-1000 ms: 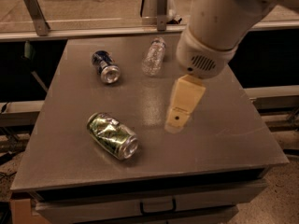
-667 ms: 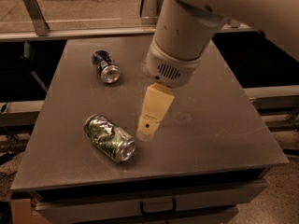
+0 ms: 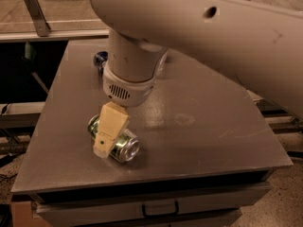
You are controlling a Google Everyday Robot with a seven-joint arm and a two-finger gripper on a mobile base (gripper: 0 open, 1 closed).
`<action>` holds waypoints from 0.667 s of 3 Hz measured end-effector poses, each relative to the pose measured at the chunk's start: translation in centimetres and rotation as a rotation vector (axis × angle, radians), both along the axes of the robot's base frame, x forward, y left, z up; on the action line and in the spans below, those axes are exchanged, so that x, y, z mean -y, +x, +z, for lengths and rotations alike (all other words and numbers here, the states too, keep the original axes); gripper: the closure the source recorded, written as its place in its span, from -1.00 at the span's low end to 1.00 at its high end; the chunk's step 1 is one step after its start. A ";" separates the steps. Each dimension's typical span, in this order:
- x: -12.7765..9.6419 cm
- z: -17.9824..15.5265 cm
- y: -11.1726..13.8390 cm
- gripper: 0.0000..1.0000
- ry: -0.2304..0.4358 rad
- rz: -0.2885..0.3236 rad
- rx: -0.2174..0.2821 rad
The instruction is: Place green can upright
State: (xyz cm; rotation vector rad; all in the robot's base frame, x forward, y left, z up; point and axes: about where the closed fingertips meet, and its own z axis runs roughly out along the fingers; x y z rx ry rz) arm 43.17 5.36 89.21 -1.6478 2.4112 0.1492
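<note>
The green can (image 3: pixel 126 148) lies on its side on the grey table (image 3: pixel 203 126), near the front left, with its silver end facing front right. My gripper (image 3: pixel 108 142) hangs from the big white arm (image 3: pixel 132 65) and is still above the can, its cream tip in front of the can's body. The can's middle is hidden behind the gripper.
A blue can (image 3: pixel 99 59) shows partly at the back left, behind the arm. The clear bottle is hidden by the arm. The table's front edge (image 3: pixel 151 178) runs just in front of the green can. A metal rail (image 3: pixel 35 13) stands behind the table.
The arm has swung left and down from the table's middle to above the green can. The can has not moved.
</note>
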 end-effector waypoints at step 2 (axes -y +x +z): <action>-4.7 -3.1 0.0 -1.00 -0.016 -0.073 -0.014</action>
